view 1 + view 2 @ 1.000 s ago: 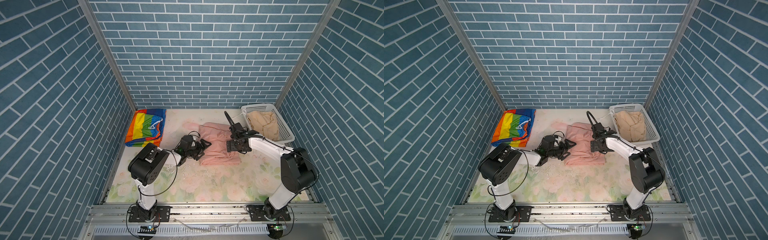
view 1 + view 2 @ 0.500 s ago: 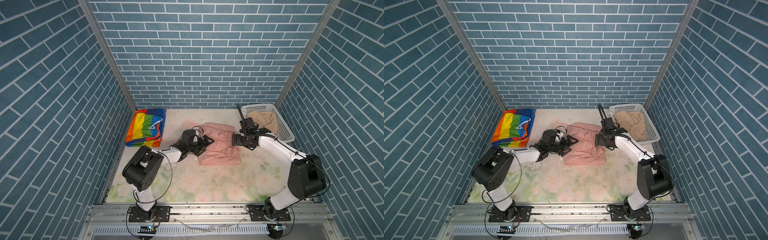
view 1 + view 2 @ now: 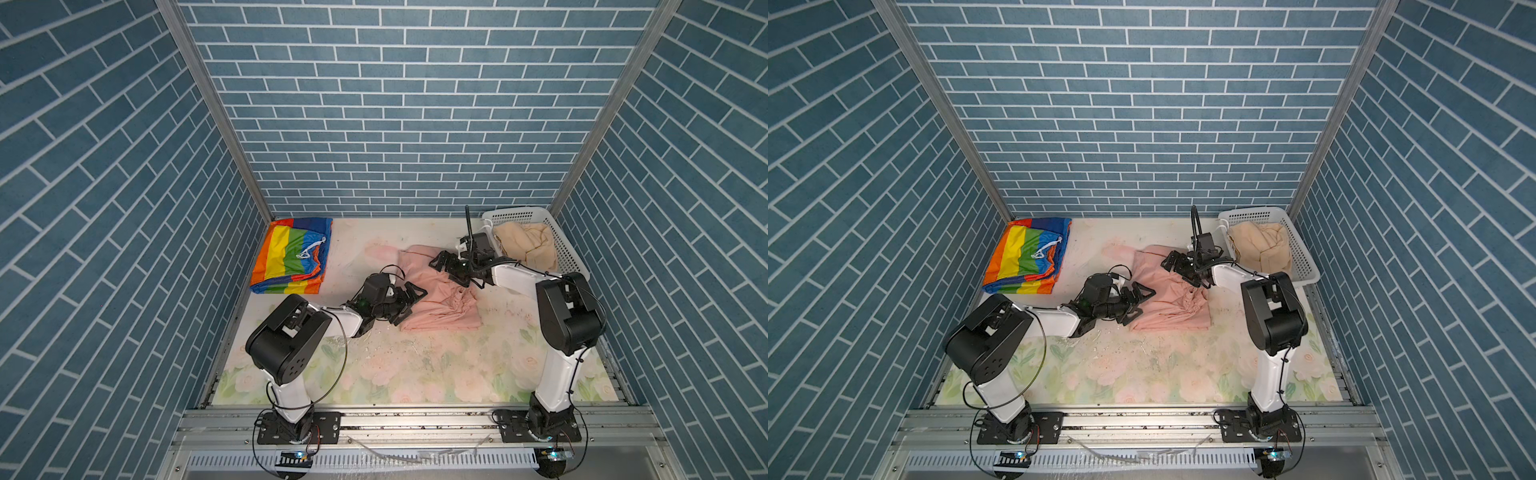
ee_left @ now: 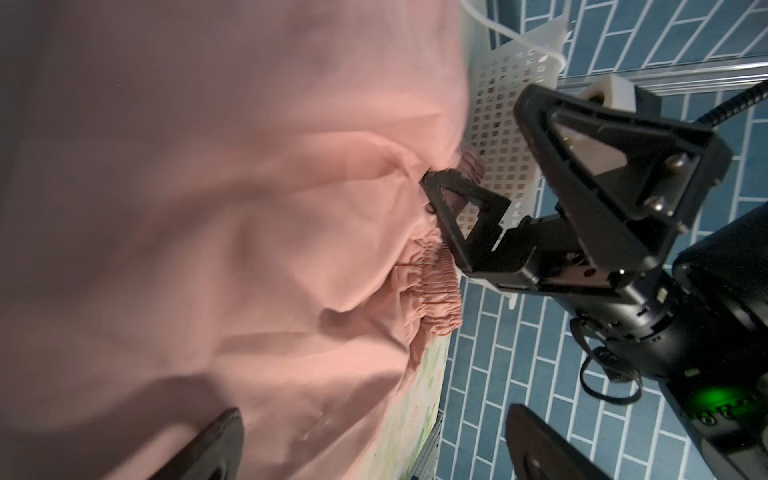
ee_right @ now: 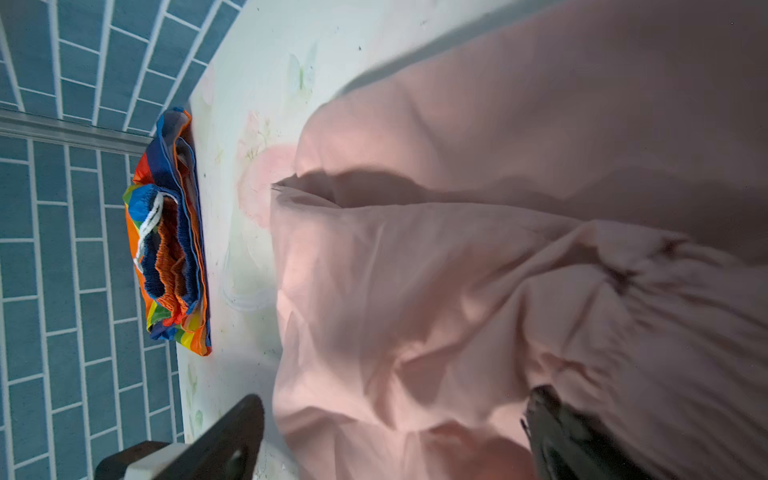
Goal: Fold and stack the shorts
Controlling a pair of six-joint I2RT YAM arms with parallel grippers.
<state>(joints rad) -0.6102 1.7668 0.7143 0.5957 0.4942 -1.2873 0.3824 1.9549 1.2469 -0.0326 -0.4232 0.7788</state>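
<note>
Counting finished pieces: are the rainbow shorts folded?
Folded: rainbow shorts lie as a flat rectangle with layered edges showing.

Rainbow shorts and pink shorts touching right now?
Apart. In the right wrist view a strip of bare table separates the rainbow shorts from the pink shorts; both top views show the same gap.

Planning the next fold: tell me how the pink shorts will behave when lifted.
The pink shorts look floppy: they lie in soft creases, so they will likely sag. Thin cloth suggests light. The gathered waist may bunch.
</note>
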